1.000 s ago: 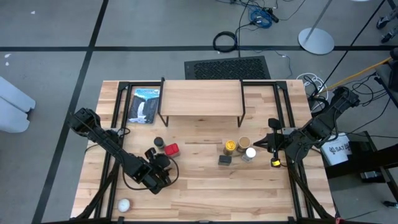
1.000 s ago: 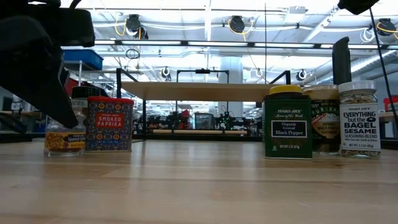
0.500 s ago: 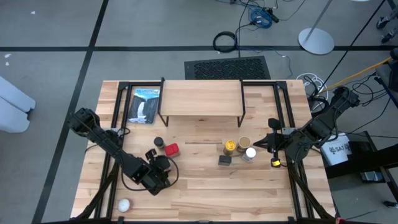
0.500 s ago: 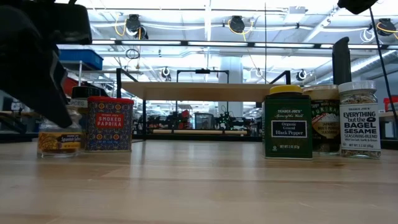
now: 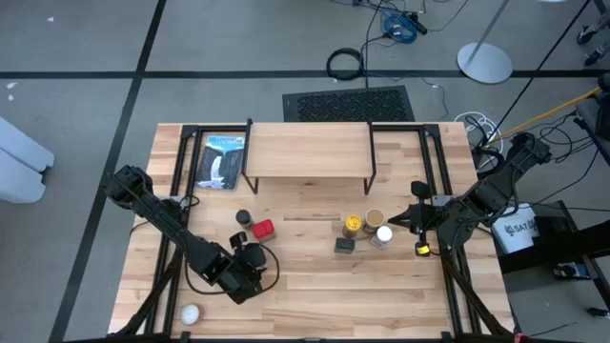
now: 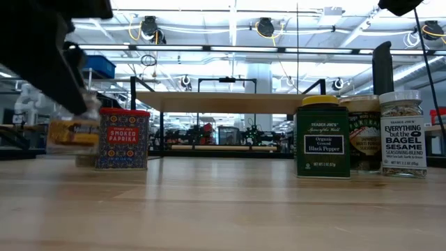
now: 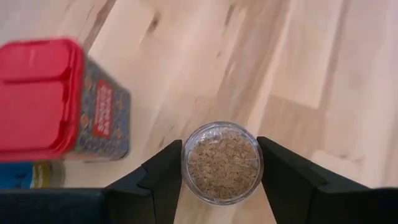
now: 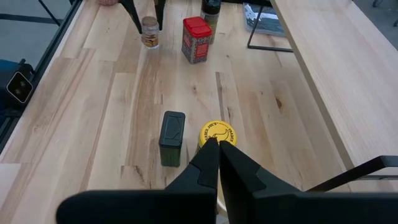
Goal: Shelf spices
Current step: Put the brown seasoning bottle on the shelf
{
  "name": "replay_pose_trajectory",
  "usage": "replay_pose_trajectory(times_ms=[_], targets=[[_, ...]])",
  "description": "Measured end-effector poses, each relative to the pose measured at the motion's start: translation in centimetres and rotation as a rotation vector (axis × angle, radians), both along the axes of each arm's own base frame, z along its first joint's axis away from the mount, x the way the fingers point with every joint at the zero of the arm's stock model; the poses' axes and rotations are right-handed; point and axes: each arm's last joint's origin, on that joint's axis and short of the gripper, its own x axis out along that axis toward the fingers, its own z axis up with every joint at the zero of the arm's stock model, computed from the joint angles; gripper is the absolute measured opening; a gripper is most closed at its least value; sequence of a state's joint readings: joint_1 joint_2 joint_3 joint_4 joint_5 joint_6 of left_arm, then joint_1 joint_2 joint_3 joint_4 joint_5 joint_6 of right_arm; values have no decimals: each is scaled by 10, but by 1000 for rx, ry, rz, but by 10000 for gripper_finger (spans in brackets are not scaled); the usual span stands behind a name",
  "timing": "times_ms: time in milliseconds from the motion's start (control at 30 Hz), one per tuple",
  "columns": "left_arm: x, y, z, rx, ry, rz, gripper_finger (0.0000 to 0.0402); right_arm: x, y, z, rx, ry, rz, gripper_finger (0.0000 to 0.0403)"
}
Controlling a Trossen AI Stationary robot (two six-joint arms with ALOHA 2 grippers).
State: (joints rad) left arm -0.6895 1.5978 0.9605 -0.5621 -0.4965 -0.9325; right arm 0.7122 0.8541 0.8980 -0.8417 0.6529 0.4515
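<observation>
Table (image 5: 315, 286) carries the shelf (image 5: 309, 151) at its far edge, top bare. Left end effector (image 7: 221, 180) grips the small jar (image 7: 222, 163), lifted clear of the table just beside the red tin (image 6: 122, 139). Right end effector (image 8: 217, 149), fingers closed on nothing, waits near the yellow-lidded jar (image 5: 353, 224), black square tin (image 5: 344, 245) and white-lidded jar (image 5: 383, 234).

My wooden table (image 5: 295, 276), shelf (image 5: 310, 150) at the back.
On it I see red tin (image 5: 263, 229), black square tin (image 5: 344, 245), a white-lidded jar (image 5: 191, 312).
</observation>
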Motion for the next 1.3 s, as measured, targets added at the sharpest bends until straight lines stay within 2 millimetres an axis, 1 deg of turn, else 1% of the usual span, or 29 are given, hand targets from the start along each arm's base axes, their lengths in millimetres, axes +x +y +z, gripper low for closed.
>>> replay_pose_trajectory(times_ms=[167, 333, 467, 633, 767, 867, 967, 1167, 1300], targets=[[5, -4, 13, 11, -25, -57, 196, 0, 0, 0, 0, 1, 0, 0], [12, -2, 35, 39, -52, -117, 196, 0, 0, 0, 0, 1, 0, 0], [22, 6, 55, 79, -73, -161, 196, 0, 0, 0, 0, 0, 0, 0], [33, 24, 81, 154, -105, -224, 196, 0, 0, 0, -1, 1, 0, 0], [40, 45, 107, 234, -146, -279, 196, 0, 0, 0, -1, 1, 0, 0], [44, 66, 129, 295, -177, -295, 196, 0, 0, 0, -1, 1, 0, 0], [42, 91, 149, 351, -195, -280, 196, 0, 0, 0, -2, 1, 0, 0], [35, 143, 177, 430, -189, -312, 196, 0, 0, 0, -2, 1, 1, 0], [30, 177, 186, 484, -161, -336, 196, 0, 0, 0, -3, 1, 2, 0]])
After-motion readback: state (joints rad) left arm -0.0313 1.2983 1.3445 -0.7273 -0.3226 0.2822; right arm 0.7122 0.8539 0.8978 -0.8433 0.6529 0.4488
